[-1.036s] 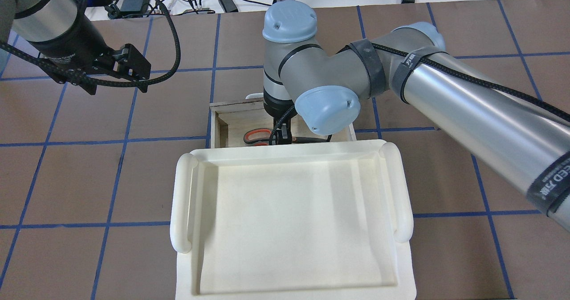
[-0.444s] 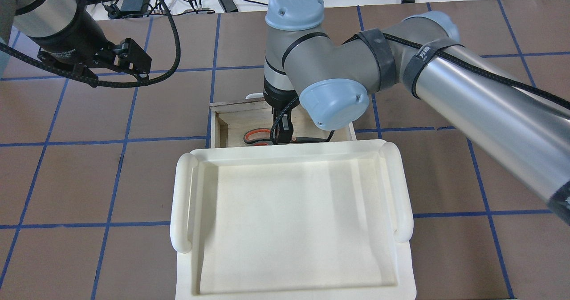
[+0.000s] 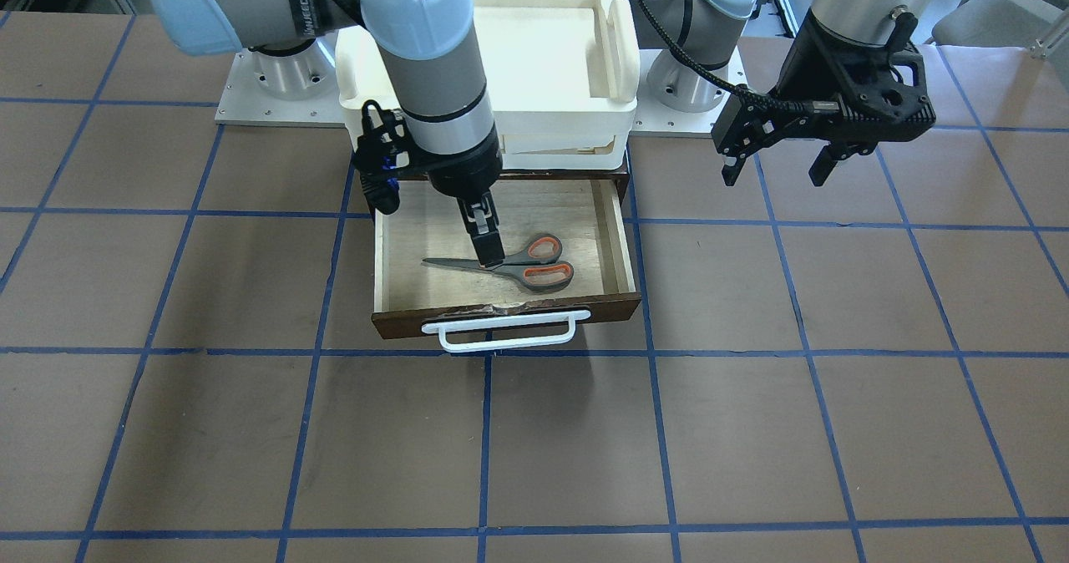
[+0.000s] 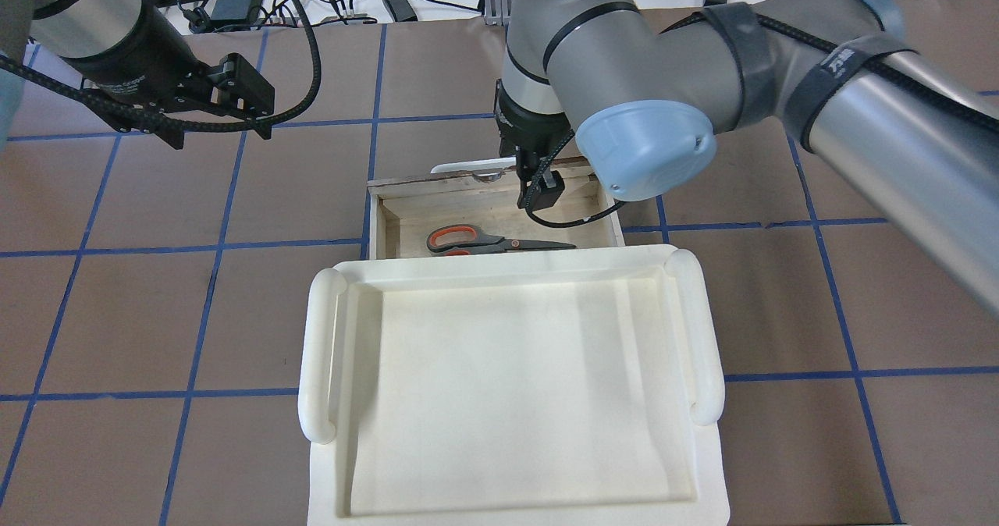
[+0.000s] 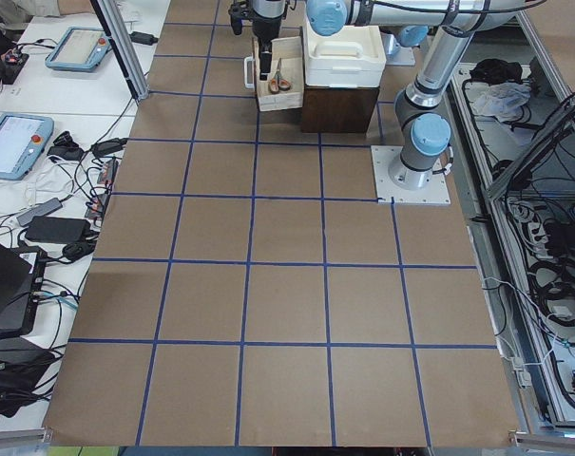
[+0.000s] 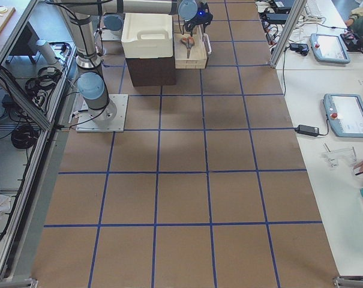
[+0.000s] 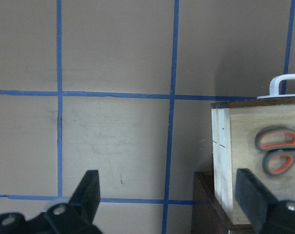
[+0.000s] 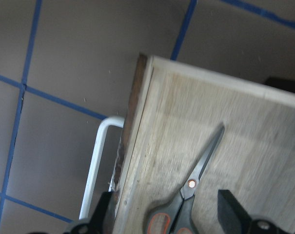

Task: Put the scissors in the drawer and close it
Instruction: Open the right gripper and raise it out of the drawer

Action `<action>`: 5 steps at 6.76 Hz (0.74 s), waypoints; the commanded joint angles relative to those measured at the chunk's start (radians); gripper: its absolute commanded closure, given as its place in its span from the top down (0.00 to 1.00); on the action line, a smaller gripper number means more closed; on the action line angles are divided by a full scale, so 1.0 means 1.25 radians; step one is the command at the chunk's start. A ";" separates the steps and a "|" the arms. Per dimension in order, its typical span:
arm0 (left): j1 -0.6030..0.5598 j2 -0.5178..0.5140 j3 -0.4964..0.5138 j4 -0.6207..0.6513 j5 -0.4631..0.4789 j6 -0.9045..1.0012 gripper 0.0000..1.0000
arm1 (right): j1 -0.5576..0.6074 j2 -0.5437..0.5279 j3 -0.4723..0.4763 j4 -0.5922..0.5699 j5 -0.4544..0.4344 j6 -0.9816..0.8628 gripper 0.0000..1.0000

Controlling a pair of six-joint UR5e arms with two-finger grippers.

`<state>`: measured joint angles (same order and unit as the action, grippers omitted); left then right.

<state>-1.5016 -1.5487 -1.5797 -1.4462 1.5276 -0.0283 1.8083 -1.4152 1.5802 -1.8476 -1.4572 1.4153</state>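
Observation:
The scissors [image 3: 518, 267] lie flat on the floor of the open drawer [image 3: 614, 245], blades toward the robot's right; they also show in the overhead view [image 4: 488, 241] and both wrist views [image 7: 279, 148] [image 8: 198, 173]. The drawer's dark front carries a white bar handle [image 3: 501, 331]. My right gripper [image 3: 488, 250] hangs just above the scissors, near the drawer's front half. Its fingers [image 8: 230, 209] stand apart and hold nothing. My left gripper [image 3: 777, 166] is open and empty, above the table beside the drawer.
A white foam-like tray [image 4: 320, 354] sits on top of the dark cabinet behind the drawer and hides its rear part from above. The brown table with blue grid lines [image 3: 585, 446] stretches in front of the drawer. Cables lie at the far edge [image 4: 335, 3].
My right gripper has risen off the scissors and shifted toward the drawer's front; the scissors stay lying in the drawer. My left arm has drifted slightly away from the robot.

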 commanded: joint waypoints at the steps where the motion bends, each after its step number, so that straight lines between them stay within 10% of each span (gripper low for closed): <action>1: -0.049 -0.071 0.024 0.095 0.003 -0.014 1.00 | -0.134 -0.052 0.000 0.065 -0.014 -0.300 0.80; 5: -0.129 -0.223 0.062 0.228 0.006 -0.090 1.00 | -0.180 -0.159 0.004 0.136 -0.082 -0.759 1.00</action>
<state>-1.6364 -1.7700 -1.5056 -1.2197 1.5337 -0.0987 1.5863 -1.5799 1.5836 -1.6920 -1.5595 0.6052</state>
